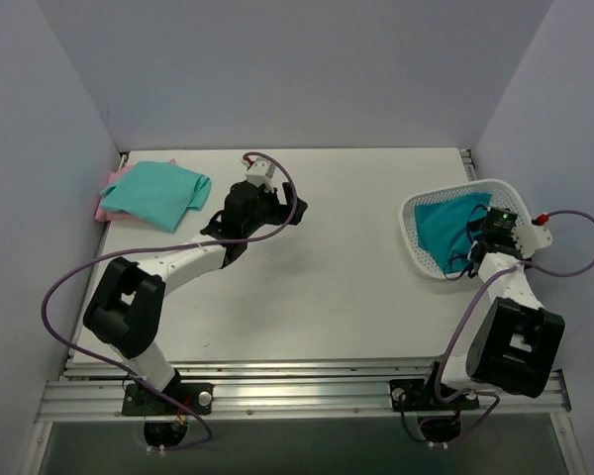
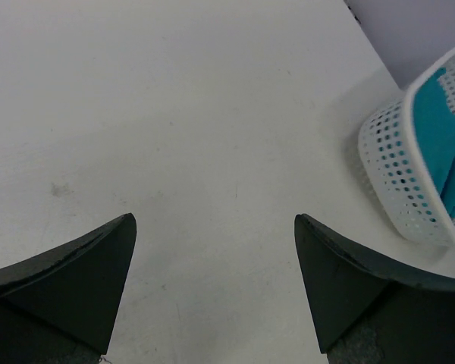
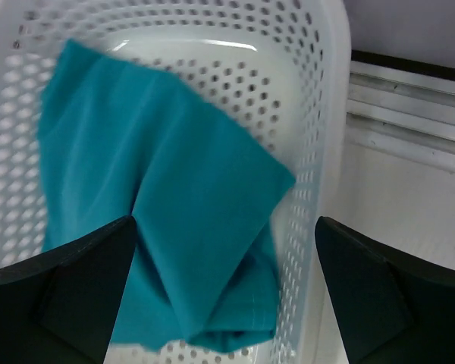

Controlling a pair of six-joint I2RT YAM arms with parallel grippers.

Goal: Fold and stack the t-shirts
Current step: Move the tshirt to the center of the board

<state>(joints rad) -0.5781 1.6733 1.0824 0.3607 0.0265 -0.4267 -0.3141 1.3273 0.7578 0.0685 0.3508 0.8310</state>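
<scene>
A folded mint-green t-shirt [image 1: 155, 193] lies at the table's far left on top of a pale pink t-shirt [image 1: 101, 209], of which only an edge shows. A darker teal t-shirt [image 1: 445, 226] lies crumpled in the white mesh basket [image 1: 412, 236] at the right; it also shows in the right wrist view [image 3: 159, 220]. My left gripper [image 1: 295, 211] is open and empty over bare table right of the stack. My right gripper [image 3: 224, 250] is open above the teal shirt, straddling the basket's rim.
The white mesh basket [image 2: 398, 174] stands near the table's right edge. Metal rails [image 3: 409, 114] run along that side. Grey walls enclose the table on three sides. Purple cables loop off both arms.
</scene>
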